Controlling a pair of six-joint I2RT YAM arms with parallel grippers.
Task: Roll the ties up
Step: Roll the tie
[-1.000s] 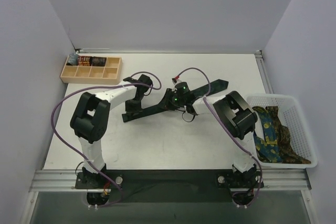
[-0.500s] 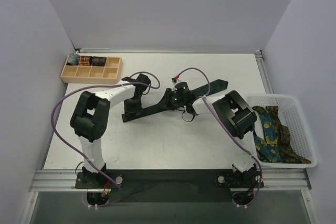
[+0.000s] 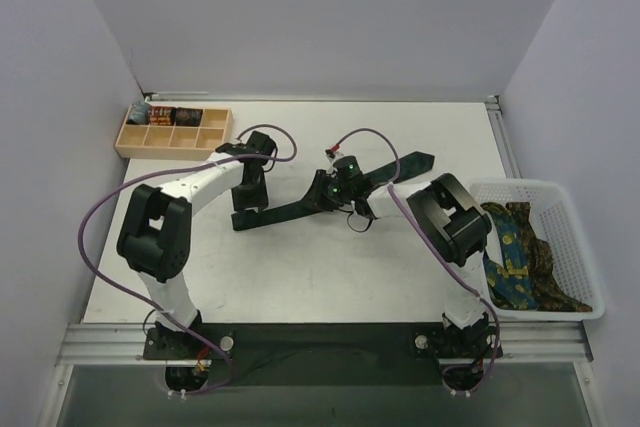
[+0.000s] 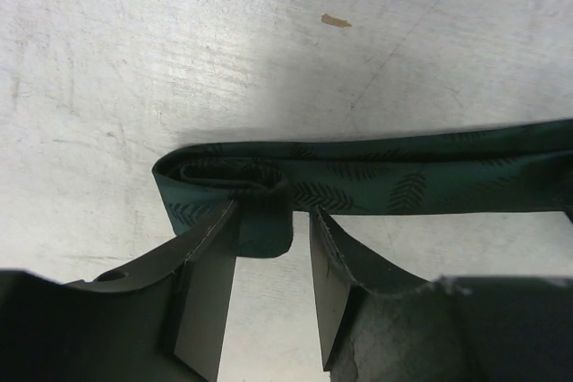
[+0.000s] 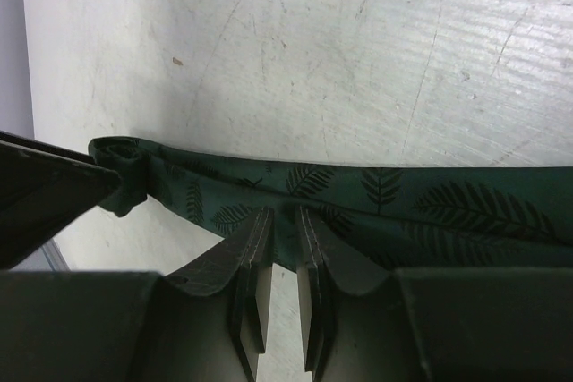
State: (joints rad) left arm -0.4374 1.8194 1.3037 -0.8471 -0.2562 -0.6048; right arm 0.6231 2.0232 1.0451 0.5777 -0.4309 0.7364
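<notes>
A dark green tie [image 3: 385, 173] with a faint leaf print lies diagonally across the table, pointed tip at the far right. Its near-left end is folded over on itself [image 4: 192, 187]. My left gripper [image 3: 247, 207] stands over that folded end. Its jaws are open, and a flap of the tie lies between the fingertips [image 4: 273, 219] against the left finger. My right gripper [image 3: 323, 192] sits at the tie's middle, its jaws [image 5: 284, 218] nearly closed and pinching the tie's near edge [image 5: 430, 207]. A blue-and-yellow tie [image 3: 512, 252] and a brown patterned tie [image 3: 552, 272] lie in the basket.
A white plastic basket [image 3: 575, 202] stands at the right table edge. A wooden compartment tray [image 3: 172, 133] with a few small rolled items sits at the far left. Purple cables [image 3: 365, 135] loop over both arms.
My left gripper has opened wider over the tie's folded near-left end. The right gripper has stayed on the tie's middle.
</notes>
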